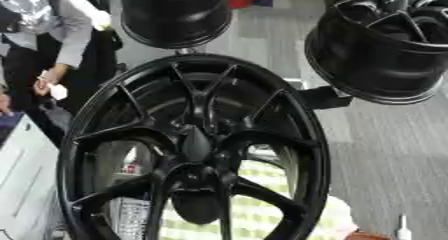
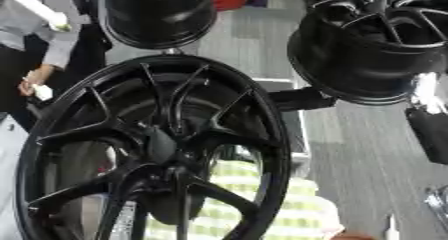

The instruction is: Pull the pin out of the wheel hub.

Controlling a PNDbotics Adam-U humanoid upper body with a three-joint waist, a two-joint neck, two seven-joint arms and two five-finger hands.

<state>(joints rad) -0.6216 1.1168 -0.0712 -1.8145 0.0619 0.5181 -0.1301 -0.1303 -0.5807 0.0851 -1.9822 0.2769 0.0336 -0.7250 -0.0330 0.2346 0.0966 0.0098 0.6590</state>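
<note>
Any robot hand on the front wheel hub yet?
No. The front wheel hub stands untouched, and my left hand shows clear of it in both eye views.

Lighting: even, bright indoor; soft overall blur; pale sheen along the black wheel hub (image 1: 194,144) rim and spokes; glare on the grey floor (image 1: 385,149); far wheels (image 2: 376,39) softer; shadows faint.
</note>
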